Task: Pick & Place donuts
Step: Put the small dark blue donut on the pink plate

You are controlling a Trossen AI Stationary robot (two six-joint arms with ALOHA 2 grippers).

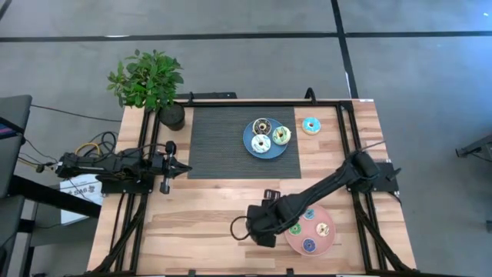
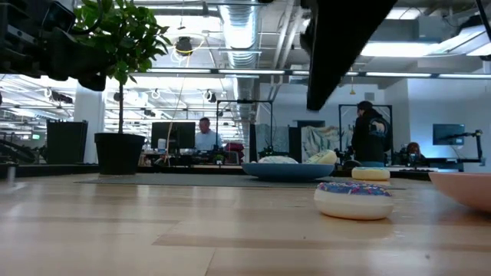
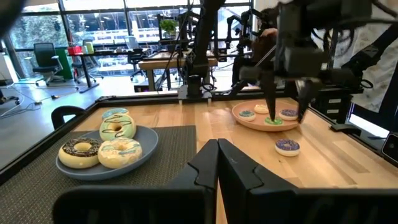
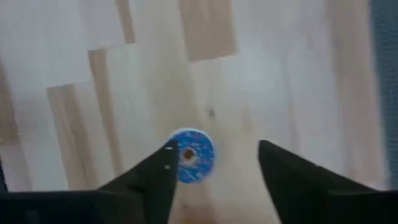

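Note:
A small blue donut (image 4: 189,155) lies flat on the bare wood, also seen in the left wrist view (image 3: 287,146) and the low view (image 2: 354,199). My right gripper (image 4: 216,148) hangs open above it and apart from it, fingers pointing down, the donut nearer one finger; in the high view (image 1: 263,229) it covers the donut. The pink plate (image 1: 329,245) beside it carries several small donuts. The blue plate (image 1: 247,132) holds three larger donuts. A turquoise donut (image 1: 310,125) lies alone near the far edge. My left gripper (image 1: 184,165) waits shut at the table's left.
A potted plant (image 1: 150,85) stands at the far left corner. A dark ribbed mat (image 1: 215,146) lies under the blue plate. Bare wood stretches along the near edge, left of the right gripper. People sit and stand in the room behind the table.

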